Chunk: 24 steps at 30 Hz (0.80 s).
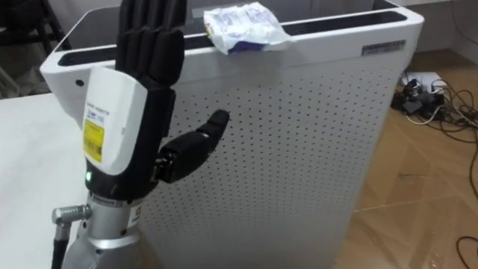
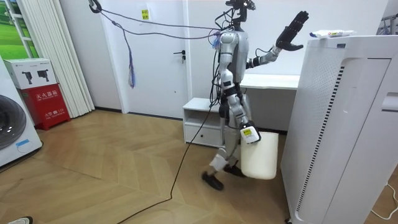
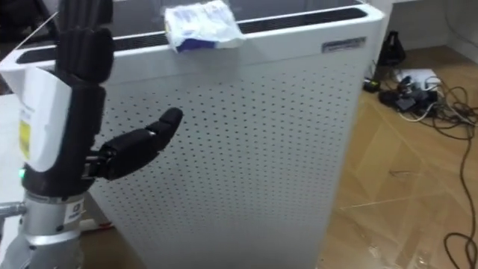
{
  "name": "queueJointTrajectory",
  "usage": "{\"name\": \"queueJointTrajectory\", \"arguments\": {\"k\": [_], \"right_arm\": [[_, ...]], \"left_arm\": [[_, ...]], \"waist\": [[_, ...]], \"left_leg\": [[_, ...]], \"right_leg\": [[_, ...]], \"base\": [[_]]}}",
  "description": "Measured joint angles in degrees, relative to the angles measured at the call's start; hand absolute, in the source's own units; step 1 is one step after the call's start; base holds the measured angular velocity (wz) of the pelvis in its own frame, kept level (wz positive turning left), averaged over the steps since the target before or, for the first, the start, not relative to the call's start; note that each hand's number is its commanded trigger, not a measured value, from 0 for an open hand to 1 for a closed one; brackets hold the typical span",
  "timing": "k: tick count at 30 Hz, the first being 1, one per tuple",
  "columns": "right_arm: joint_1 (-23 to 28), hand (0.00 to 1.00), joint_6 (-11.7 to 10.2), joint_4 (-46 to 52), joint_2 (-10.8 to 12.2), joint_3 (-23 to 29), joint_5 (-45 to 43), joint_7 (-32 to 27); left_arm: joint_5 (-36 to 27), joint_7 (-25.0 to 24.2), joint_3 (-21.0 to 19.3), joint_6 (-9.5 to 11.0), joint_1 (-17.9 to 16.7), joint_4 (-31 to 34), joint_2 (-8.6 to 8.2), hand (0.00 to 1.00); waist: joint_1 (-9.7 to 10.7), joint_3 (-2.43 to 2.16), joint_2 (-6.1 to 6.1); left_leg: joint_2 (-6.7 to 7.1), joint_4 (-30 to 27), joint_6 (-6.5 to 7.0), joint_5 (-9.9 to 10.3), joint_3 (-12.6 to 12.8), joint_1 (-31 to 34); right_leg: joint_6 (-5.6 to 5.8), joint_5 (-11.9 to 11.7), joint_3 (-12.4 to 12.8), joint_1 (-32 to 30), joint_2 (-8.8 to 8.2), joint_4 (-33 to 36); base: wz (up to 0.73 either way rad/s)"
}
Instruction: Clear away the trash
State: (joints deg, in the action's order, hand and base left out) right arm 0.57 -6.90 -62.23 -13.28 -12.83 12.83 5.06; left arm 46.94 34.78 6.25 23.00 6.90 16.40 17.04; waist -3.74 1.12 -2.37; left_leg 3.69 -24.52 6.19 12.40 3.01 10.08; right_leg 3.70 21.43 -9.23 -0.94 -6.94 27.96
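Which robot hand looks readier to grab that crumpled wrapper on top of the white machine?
Probably the left robot hand: it is raised and open, near the wrapper on the white machine. The right robot hand hangs low at the white bin by its hip.

Crinkled glossy wrapper on matt white perforated cabinet; matt black plastic left hand; glossy wood floor.

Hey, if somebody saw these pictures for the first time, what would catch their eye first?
The robot's left hand stands out, raised with straight fingers at the eye view's left, before a tall white perforated air purifier. A crumpled white and blue wrapper lies on the purifier's top edge. In the room view, a white bin hangs by the lowered right hand.
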Motion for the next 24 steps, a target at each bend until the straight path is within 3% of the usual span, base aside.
{"name": "queueJointTrajectory", "arguments": {"k": [1, 2, 4, 7, 14, 24], "right_arm": [[-0.1, 1.00, 0.0, 0.2, 0.1, 0.0, -0.6, 0.3], [-0.1, 1.00, 0.0, 0.4, 0.2, 0.0, -1.2, 0.4], [-0.3, 1.00, 0.6, 0.4, 0.4, 0.1, -2.6, 0.5], [-0.7, 1.00, 0.6, 0.3, 0.4, 0.1, -2.6, 1.8], [-1.8, 1.00, 0.7, -0.2, 0.1, 0.1, -2.7, 2.6], [-1.7, 1.00, 0.6, -0.1, 0.1, -0.7, -2.7, 2.6]], "left_arm": [[0.0, 0.7, -0.3, 0.0, 0.1, 0.1, 0.03, 0.00], [0.0, 1.0, -0.5, 0.0, 0.1, 0.1, -0.01, 0.00], [0.6, 1.2, -0.7, 0.1, -0.2, 0.6, 0.07, 0.00], [2.0, 1.2, -0.9, 0.2, -0.3, 1.3, 0.20, 0.00], [2.5, -1.5, -0.7, -1.1, -0.5, 1.6, 0.17, 0.00], [2.6, -3.1, 1.2, -2.7, -0.9, 1.6, 0.24, 0.00]], "waist": [[-0.1, 0.06, 0.14], [0.0, 0.11, 0.22], [-0.1, -0.49, 0.54], [-0.2, -0.39, 0.74], [-0.9, -0.33, 0.92], [0.4, -0.24, 1.35]], "left_leg": [[0.03, 0.4, -0.02, -0.1, -0.2, -0.6], [0.14, 0.4, -0.07, -0.1, -0.6, -0.9], [0.14, 2.1, -0.91, -0.6, -2.4, -1.9], [0.11, 3.4, -1.66, -0.8, -4.8, -3.1], [-0.09, 5.2, -2.26, -1.1, -5.0, -4.9], [-0.05, 7.1, -2.31, -1.1, -4.9, -7.3]], "right_leg": [[-0.09, -1.8, 1.3, -1.9, -0.18, -3.5], [0.22, -5.4, 1.4, -2.9, -0.22, -4.2], [-0.54, -7.3, -0.3, -2.1, 0.18, -6.6], [-0.87, -7.6, -2.2, 1.0, 1.07, -9.9], [-1.31, -7.7, -2.8, 3.2, 1.37, -11.7], [-1.41, -7.9, -3.1, 5.3, 1.48, -13.5]], "base": [[0.37], [0.42], [0.43], [0.34], [0.02], [0.00]]}}
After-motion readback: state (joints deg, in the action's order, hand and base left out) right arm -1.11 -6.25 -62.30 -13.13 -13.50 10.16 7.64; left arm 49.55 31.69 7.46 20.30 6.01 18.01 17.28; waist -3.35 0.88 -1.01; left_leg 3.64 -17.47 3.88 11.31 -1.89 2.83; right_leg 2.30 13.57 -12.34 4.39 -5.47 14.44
